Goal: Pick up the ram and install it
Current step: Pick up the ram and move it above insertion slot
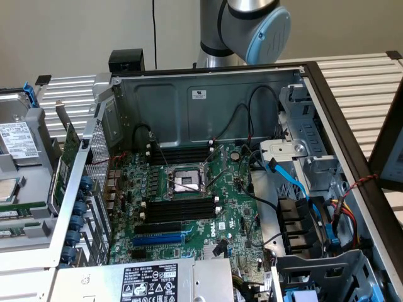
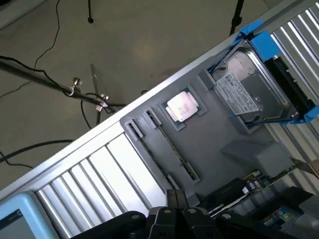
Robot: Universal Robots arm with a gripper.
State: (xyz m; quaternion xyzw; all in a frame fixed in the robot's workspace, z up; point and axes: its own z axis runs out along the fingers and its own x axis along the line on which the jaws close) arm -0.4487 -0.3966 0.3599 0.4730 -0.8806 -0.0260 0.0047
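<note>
The open computer case (image 1: 208, 94) holds the motherboard (image 1: 189, 189), with long black memory slots (image 1: 179, 207) on both sides of the CPU socket (image 1: 182, 182). Green ram sticks (image 1: 19, 212) lie on the grey tray (image 1: 25, 189) at the exterior view's left, outside the case. In the wrist view my gripper (image 2: 175, 199) hangs over this tray (image 2: 219, 134), its dark fingertips pressed together with nothing between them. A thin strip (image 2: 167, 145) sits edge-on in the tray's long holder just beyond the fingertips; I cannot tell whether it is a ram stick.
The tray also carries a CPU chip (image 2: 182, 105) and a hard drive in a blue caddy (image 2: 249, 89). A blue expansion slot (image 1: 157, 239), cables (image 1: 289, 182) and the drive cage (image 1: 315, 163) crowd the case. A green card (image 1: 69, 157) leans by its left wall.
</note>
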